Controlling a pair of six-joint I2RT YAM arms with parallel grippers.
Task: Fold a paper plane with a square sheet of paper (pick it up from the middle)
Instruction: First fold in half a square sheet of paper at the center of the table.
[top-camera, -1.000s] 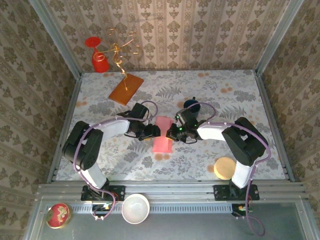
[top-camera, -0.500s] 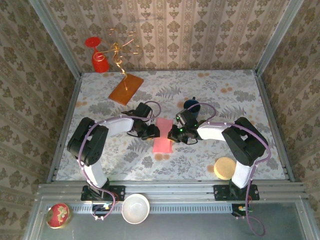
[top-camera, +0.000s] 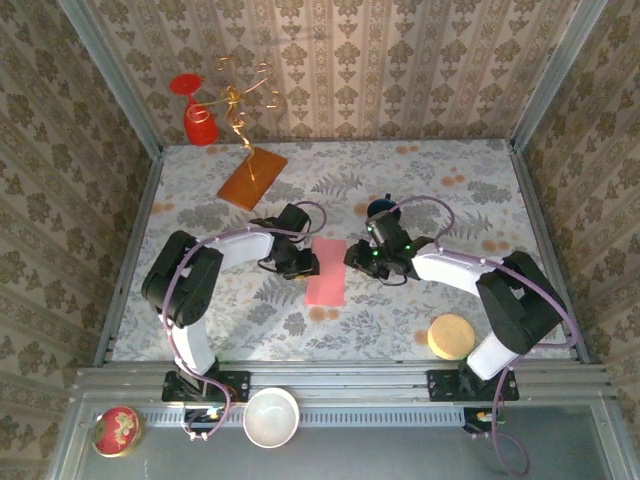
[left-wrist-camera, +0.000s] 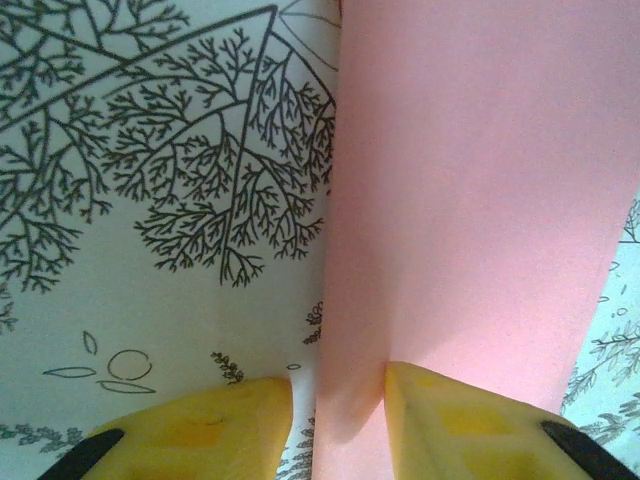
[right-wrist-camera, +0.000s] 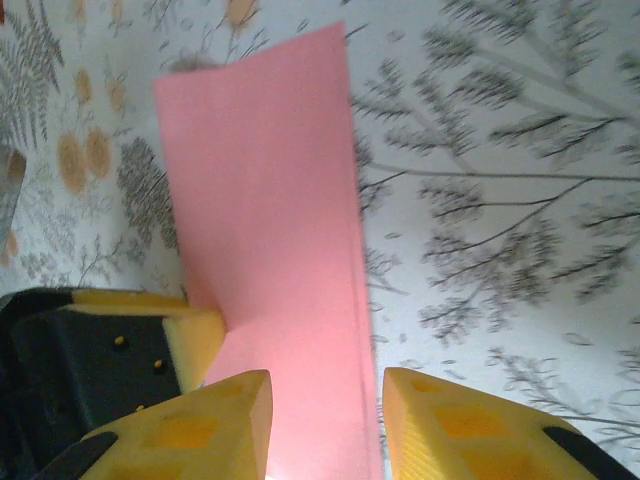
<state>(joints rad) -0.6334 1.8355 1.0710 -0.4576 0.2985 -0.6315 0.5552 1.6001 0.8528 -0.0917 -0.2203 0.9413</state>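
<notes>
Releasing the pressed fold, our right gripper (right-wrist-camera: 325, 398) parts, left gripper (left-wrist-camera: 338, 400) narrows; both jaws half open, empty, on either side of the sheet of paper (top-camera: 327, 273).

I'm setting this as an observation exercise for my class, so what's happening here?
A two-armed robot is working on a pink sheet of paper, which lies on the patterned table folded into a narrow rectangle. The left gripper sits at its left edge with jaws apart and the paper's edge between them, and the right gripper is lifted clear, just off its right edge, with jaws apart. It is not yet a plane.
</notes>
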